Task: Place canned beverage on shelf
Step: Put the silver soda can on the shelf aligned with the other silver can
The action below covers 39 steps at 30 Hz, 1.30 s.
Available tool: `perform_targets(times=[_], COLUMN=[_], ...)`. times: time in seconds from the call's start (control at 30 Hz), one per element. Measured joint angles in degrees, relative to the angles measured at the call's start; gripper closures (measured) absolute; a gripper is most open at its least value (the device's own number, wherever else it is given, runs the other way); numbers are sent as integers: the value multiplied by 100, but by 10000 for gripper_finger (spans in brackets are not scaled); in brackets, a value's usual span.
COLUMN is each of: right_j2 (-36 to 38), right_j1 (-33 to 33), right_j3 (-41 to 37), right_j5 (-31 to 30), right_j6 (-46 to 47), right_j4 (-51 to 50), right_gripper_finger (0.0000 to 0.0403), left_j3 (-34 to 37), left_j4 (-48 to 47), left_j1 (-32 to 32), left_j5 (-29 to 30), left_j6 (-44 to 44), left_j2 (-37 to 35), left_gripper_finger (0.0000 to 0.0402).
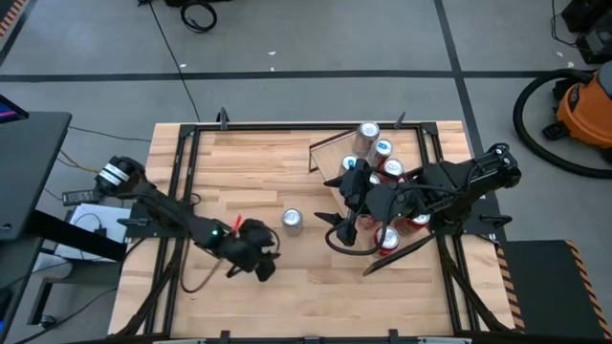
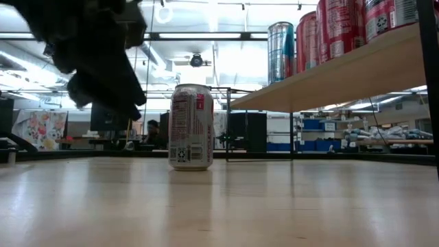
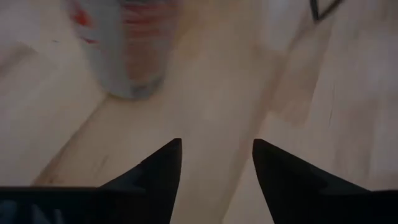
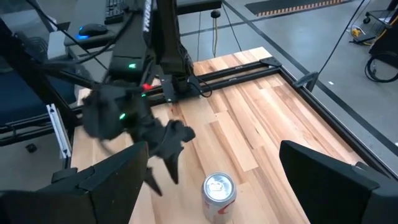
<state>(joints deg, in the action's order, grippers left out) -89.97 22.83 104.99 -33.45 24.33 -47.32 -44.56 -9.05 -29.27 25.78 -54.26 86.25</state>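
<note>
Spanning most of the high view, the light butcher-block tabletop (image 1: 258, 162) carries every item inspected. At its two o'clock corner stands the shelf (image 1: 330, 161), a long plank of light wood on thin black metal rails, raised above the table as the low view confirms. A row of upright red and silver-blue cans (image 1: 381, 158) already occupies it, which suggests the remaining stock is meant to join them.

The right gripper (image 4: 211, 171) hovers above the table beside the shelf, its fingers spread wide and empty; its position appears to be a waiting one.

The left gripper (image 1: 265, 260) sits at roughly seven o'clock of the table centre, fingers parted with nothing between them, pointed at bare tabletop beside the one loose can, not yet lined up for a grasp.

That silver cylindrical beverage can with red markings (image 1: 292, 221) stands upright on bare tabletop near the centre, clear of both grippers and well short of the shelf. Placement is judged not yet begun.
</note>
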Motion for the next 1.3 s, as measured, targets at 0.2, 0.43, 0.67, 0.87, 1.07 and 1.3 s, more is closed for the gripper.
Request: perform_targets(times=[0.2,0.43,0.67,0.87,1.07,1.3], right_j2=[0,0,0,0,0,0], right_j1=[-2,-37,-70,-120,-149,-149], right_j3=[0,0,0,0,0,0], right_j5=[5,4,2,-5,-6,-3], right_j6=[-34,-52,-66,-159,-159,-159], right_j4=[0,1,5,12,17,39], right_gripper_finger=[29,29,29,29,29,29], left_j3=[694,697,697,697,697,697], left_j4=[857,857,1347,1586,1602,1591], left_j1=[93,389,665,864,891,893], left_j5=[616,610,276,-368,-341,-337], left_j6=[-455,-414,-495,-525,-640,-705], left_j2=[-469,-450,-447,-397,-309,-244], left_gripper_finger=[214,216,216,216,216,216])
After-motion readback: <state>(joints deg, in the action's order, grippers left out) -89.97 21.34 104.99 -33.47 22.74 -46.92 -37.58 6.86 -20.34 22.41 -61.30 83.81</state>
